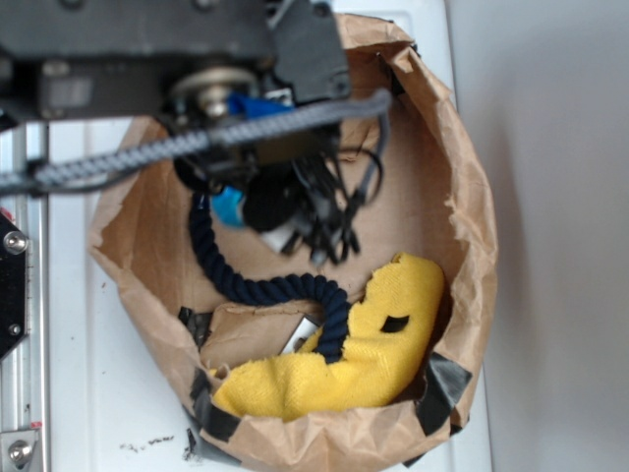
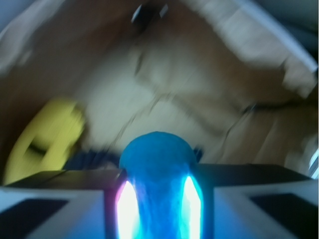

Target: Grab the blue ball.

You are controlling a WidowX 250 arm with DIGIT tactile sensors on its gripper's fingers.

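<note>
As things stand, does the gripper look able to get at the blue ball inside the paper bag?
Likely yes. In the wrist view the blue ball already sits between the gripper fingers, with nothing between them. The exterior view shows only a sliver of the ball under the arm, so the grip itself is unconfirmed.

The bag wall (image 1: pixel 470 197) encloses the work area on all sides; access is from above only. The rope (image 1: pixel 257 287) and the yellow cloth (image 1: pixel 378 349) occupy the near floor. Bare floor (image 1: pixel 413 211) lies at far right. 2 tape patches (image 1: pixel 444 385) line the near rim.

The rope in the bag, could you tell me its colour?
Dark navy rope, clearest in the exterior view.
</note>
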